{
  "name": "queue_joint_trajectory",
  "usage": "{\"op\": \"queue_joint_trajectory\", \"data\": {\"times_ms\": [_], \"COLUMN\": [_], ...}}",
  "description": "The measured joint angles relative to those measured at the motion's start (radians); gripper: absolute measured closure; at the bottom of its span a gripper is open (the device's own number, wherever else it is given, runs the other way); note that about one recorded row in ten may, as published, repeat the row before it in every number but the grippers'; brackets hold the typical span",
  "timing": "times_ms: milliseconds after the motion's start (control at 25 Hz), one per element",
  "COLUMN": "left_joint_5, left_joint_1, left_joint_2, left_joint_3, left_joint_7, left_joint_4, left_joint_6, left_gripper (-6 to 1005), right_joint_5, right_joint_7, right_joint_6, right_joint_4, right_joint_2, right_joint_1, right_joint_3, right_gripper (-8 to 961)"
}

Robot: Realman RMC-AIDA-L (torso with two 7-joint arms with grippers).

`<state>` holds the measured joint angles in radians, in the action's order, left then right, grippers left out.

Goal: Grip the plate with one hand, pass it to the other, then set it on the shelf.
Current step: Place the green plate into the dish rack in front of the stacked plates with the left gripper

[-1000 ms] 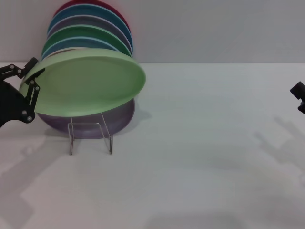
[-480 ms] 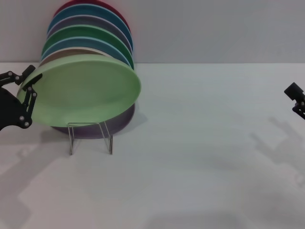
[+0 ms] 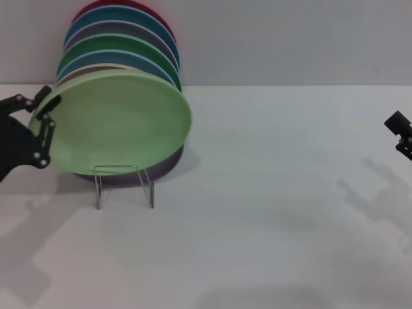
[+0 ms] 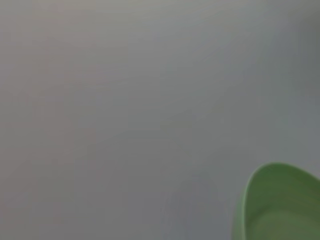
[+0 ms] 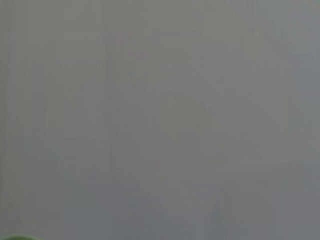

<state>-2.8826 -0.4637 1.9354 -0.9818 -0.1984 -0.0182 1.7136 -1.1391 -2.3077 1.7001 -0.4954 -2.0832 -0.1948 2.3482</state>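
Note:
The pale mint-green plate (image 3: 119,122) leans nearly upright at the front of the row of plates, its lower edge just above the clear wire shelf (image 3: 123,187). My left gripper (image 3: 42,111) reaches in from the left edge and is shut on the plate's left rim. Part of the plate's rim also shows in the left wrist view (image 4: 280,205). Only a small black part of my right gripper (image 3: 400,132) shows at the far right edge, well away from the plate.
Behind the mint plate stand several other plates in a row, among them a red one (image 3: 122,8), a darker green one (image 3: 116,46) and a purple one (image 3: 168,162). A grey wall rises behind the white table (image 3: 270,212).
The plate has tipped more upright, with its face turned toward me, and has settled closer to the other plates. My left gripper shifted slightly with it. The right gripper edged a little to the left.

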Motion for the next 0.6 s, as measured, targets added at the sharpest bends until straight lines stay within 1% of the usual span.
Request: {"op": "queue_joint_trajectory", "data": {"times_ms": [280, 400, 480, 600], "left_joint_5": [-0.006, -0.006, -0.006, 0.001], "left_joint_1": [-0.001, 0.002, 0.010, 0.042], "left_joint_2": [0.047, 0.056, 0.058, 0.065], "left_joint_3": [-0.006, -0.006, -0.007, -0.021], "left_joint_7": [-0.119, -0.141, -0.145, -0.159], "left_joint_4": [0.001, 0.002, -0.007, -0.029], "left_joint_6": [-0.036, -0.039, -0.029, 0.018], "left_gripper": [848, 827, 814, 794], "right_joint_5": [0.001, 0.002, 0.002, 0.002], "right_joint_7": [0.004, 0.004, 0.004, -0.003], "right_joint_6": [0.022, 0.026, 0.027, 0.027], "right_joint_4": [-0.008, -0.009, -0.010, -0.010], "right_joint_2": [0.001, 0.001, 0.002, 0.002], "right_joint_1": [0.006, 0.009, 0.009, 0.011], "right_joint_3": [0.000, 0.000, 0.000, 0.004], "right_gripper": [144, 144, 144, 144]}}
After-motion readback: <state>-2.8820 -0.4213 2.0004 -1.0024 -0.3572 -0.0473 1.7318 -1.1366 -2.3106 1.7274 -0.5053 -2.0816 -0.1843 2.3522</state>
